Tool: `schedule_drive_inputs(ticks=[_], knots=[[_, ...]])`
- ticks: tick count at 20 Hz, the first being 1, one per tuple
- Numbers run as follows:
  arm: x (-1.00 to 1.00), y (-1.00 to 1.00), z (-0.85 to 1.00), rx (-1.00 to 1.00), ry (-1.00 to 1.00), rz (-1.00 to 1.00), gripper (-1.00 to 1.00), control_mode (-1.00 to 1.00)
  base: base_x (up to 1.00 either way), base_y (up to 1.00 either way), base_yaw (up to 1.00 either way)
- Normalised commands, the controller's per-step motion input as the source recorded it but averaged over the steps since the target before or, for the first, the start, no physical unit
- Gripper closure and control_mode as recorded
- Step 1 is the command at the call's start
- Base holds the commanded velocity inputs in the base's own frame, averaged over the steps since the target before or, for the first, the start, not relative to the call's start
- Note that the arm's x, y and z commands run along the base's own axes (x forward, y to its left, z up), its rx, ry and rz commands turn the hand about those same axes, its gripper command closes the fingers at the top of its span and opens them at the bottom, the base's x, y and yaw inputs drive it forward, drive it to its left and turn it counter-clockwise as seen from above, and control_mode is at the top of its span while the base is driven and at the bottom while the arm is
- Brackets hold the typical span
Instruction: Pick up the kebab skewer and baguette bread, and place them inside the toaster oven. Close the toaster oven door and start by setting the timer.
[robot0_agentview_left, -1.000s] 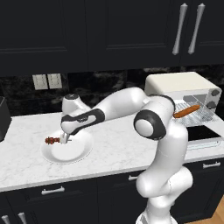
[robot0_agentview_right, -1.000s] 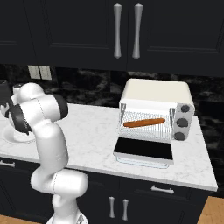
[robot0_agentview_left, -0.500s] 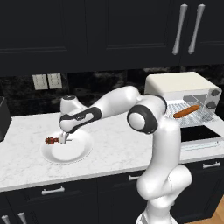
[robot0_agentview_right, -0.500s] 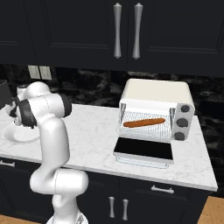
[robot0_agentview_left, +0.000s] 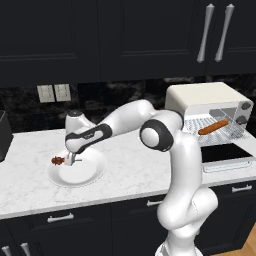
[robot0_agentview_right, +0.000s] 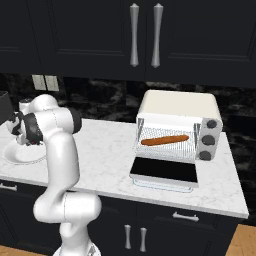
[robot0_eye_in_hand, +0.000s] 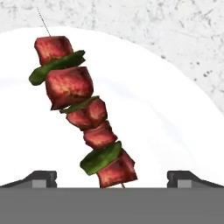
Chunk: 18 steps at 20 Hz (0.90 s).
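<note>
The kebab skewer (robot0_eye_in_hand: 83, 111) lies on the white plate (robot0_agentview_left: 90, 172) near the counter's left end, and your jaws, spread wide and empty, have dropped closer over it while the baguette bread (robot0_agentview_right: 165, 140) already sits in the toaster oven (robot0_agentview_right: 177, 107).

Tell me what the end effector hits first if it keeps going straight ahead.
Most likely the kebab skewer, lying between the open end effector tips on the white plate; depth is hard to judge.

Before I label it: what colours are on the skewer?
Red-brown meat with green pepper pieces on the skewer, clearest in the hand view.
</note>
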Motion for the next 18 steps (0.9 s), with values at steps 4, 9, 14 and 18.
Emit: schedule_drive_inputs(ticks=[4, 9, 14, 18], knots=[[0.19, 0.00, -0.17, 0.00, 0.00, 0.02, -1.00, -1.00, 0.00, 0.00, 0.00], [0.12, 0.00, -0.11, 0.00, 0.00, 0.03, -1.00, -1.00, 0.00, 0.00, 0.00], [0.04, 0.17, -0.12, 0.00, 0.00, 0.02, -1.00, -1.00, 0.00, 0.00, 0.00], [0.00, 0.16, -0.10, 0.00, 0.00, 0.02, 1.00, -1.00, 0.00, 0.00, 0.00]])
